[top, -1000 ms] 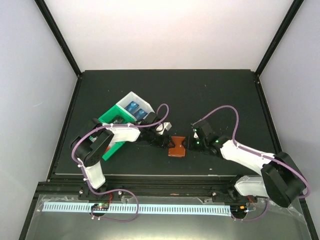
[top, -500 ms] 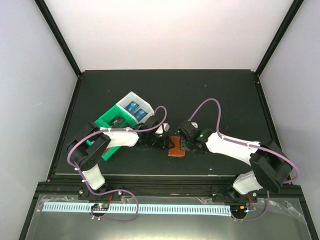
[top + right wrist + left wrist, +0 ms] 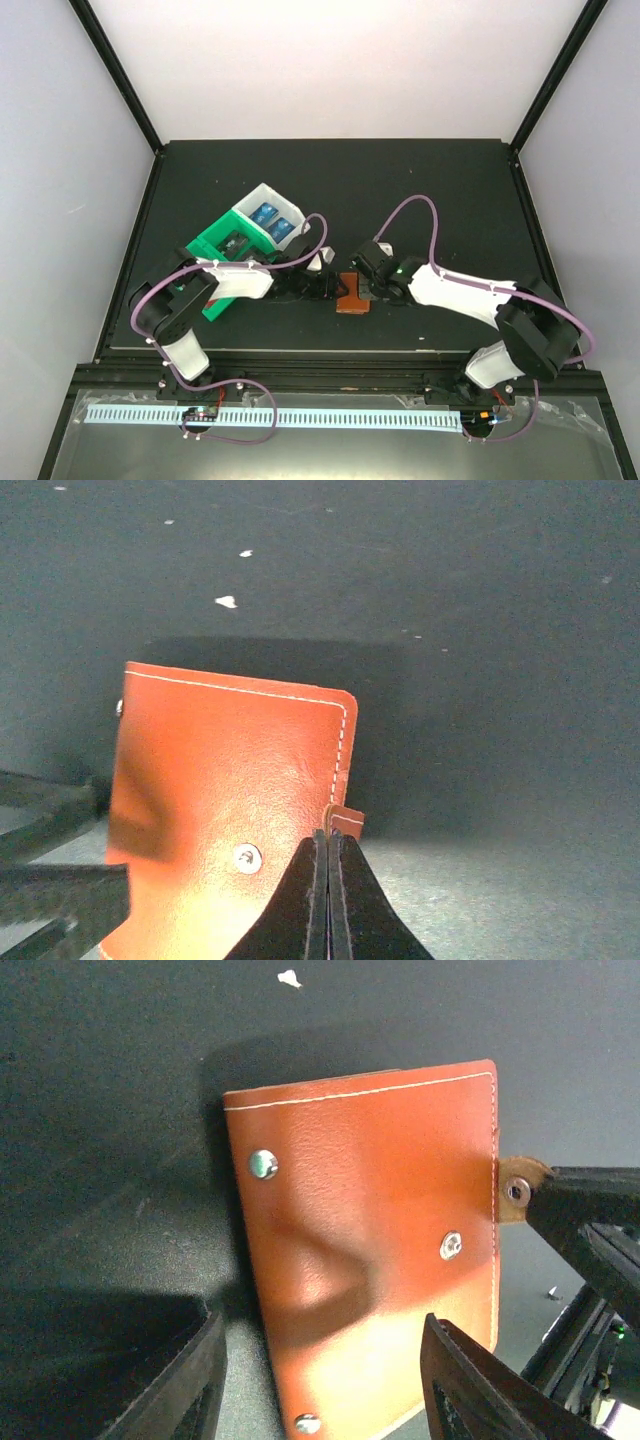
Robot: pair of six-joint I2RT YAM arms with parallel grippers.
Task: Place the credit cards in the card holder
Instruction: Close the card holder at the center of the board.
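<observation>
The brown leather card holder (image 3: 352,293) lies closed and flat on the black mat between the two arms. My left gripper (image 3: 325,1380) is open; one finger stands off the holder's left edge and the other hangs over its lower right part. My right gripper (image 3: 328,852) is shut, its tips pinching the holder's small snap tab (image 3: 346,821), which also shows as the snap tab (image 3: 515,1188) in the left wrist view. Blue credit cards (image 3: 273,219) lie in the white end of the tray. In the right wrist view the card holder (image 3: 230,780) fills the lower left.
A green-and-white plastic tray (image 3: 215,240) sits at the left behind my left arm, angled toward the back. The black mat (image 3: 420,190) ends at a raised dark frame at the front and sides. Purple cables loop above both forearms.
My right gripper has stayed at the card holder's right edge and gone from open to shut on the snap tab. My left gripper has stayed at the holder's left side, slightly wider.
</observation>
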